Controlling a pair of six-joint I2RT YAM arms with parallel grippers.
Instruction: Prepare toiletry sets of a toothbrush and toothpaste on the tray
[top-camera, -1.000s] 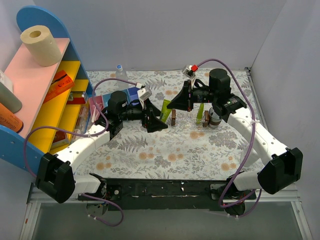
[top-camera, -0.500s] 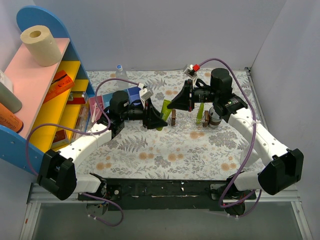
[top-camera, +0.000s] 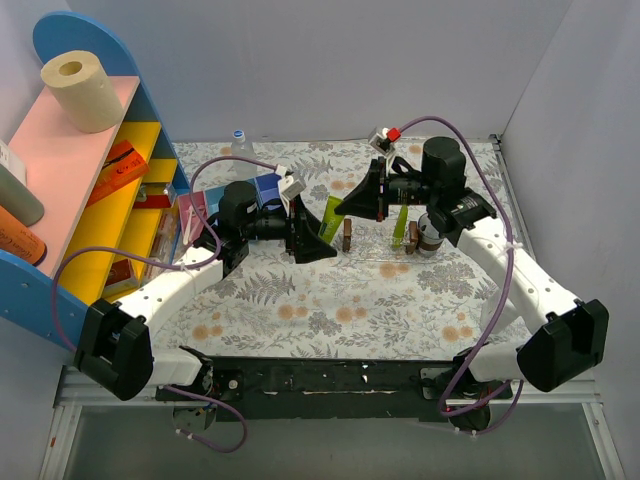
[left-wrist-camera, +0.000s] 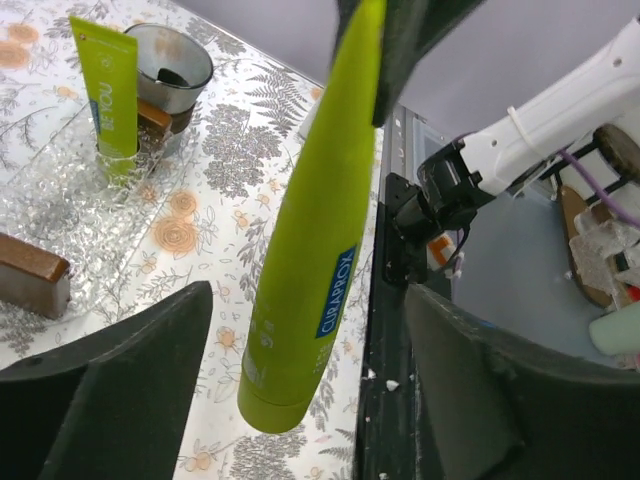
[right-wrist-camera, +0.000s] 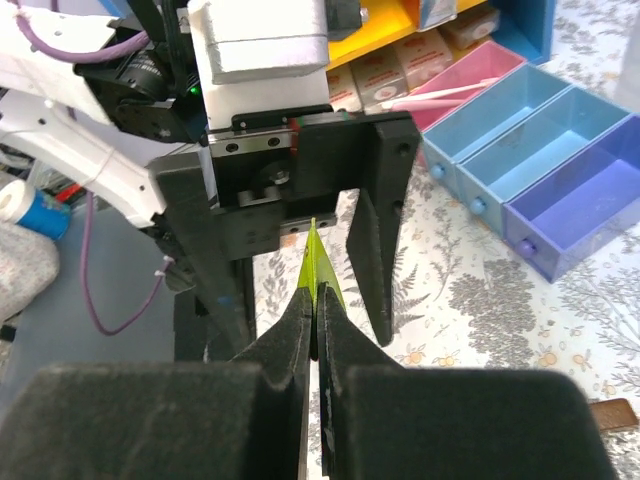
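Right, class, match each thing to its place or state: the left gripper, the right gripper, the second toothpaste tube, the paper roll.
Column one:
1. left gripper
2. right gripper
3. second toothpaste tube
4. paper roll

Column two:
A. on the pink shelf top
B. shut on the flat end of the held toothpaste tube
C. on the clear tray
D. open, a finger on either side of the held toothpaste tube

Pairs: 1-D, 2-B, 3-C, 4-A.

Floral table (top-camera: 300, 310) — bearing clear tray (left-wrist-camera: 70, 200), blue drawer box (right-wrist-camera: 530, 160).
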